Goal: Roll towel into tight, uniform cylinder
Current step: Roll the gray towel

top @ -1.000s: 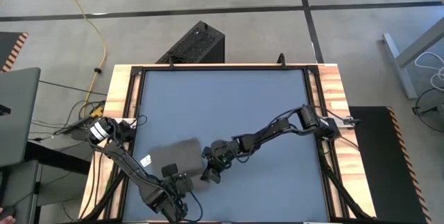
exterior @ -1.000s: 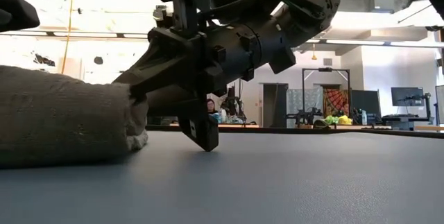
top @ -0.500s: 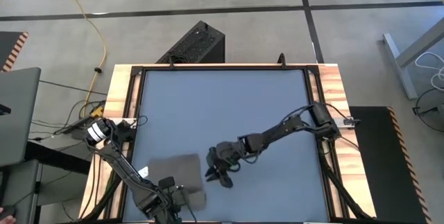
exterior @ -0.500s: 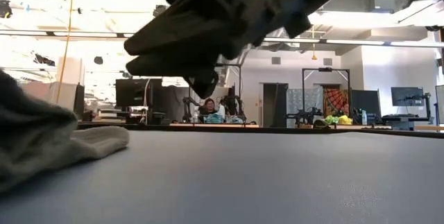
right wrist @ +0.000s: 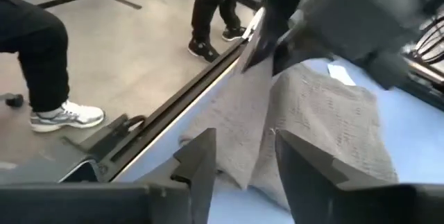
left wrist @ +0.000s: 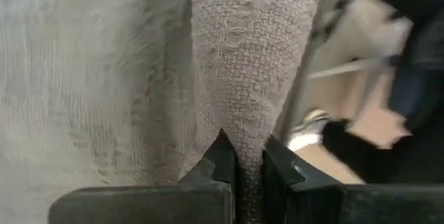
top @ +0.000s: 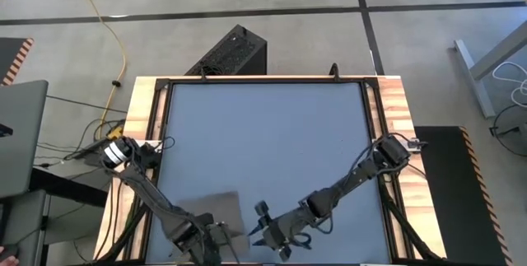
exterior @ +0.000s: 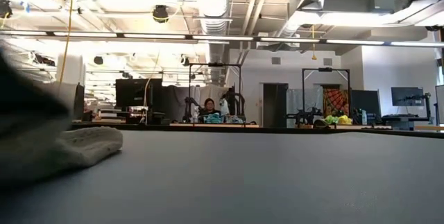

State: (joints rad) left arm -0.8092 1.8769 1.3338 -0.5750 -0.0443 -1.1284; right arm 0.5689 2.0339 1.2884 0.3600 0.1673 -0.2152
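Observation:
The taupe towel (top: 218, 208) lies bunched near the table's near-left corner, its white tag (right wrist: 340, 73) on top. In the low view one end (exterior: 87, 144) rests on the mat. My left gripper (top: 216, 235) is at the towel's near edge, pointing steeply down and shut on the cloth. My right gripper (top: 262, 223) hovers just right of the towel, open, fingers (right wrist: 201, 160) pointing at it with nothing between them. My left gripper pinches a raised fold of the towel (left wrist: 248, 141) between its two fingertips, coming from above at a slant. The cloth runs up from the fingers as a ridge. That part is drawn up off the mat, while the rest (right wrist: 319, 120) drapes down onto the table.
The blue-grey mat (top: 272, 126) stretches bare toward the far and right edges, framed by black rails and wooden borders (top: 395, 109). A black box (top: 235, 52) stands on the floor beyond the far edge. A person's legs (right wrist: 35, 57) stand close beside the table.
My right gripper has left the towel's right end, risen, rolled over and swung toward the near edge, opening as it went. My left gripper has tipped and lifted slightly with the cloth. The towel has slid toward the near edge and part of it is now drawn up off the mat.

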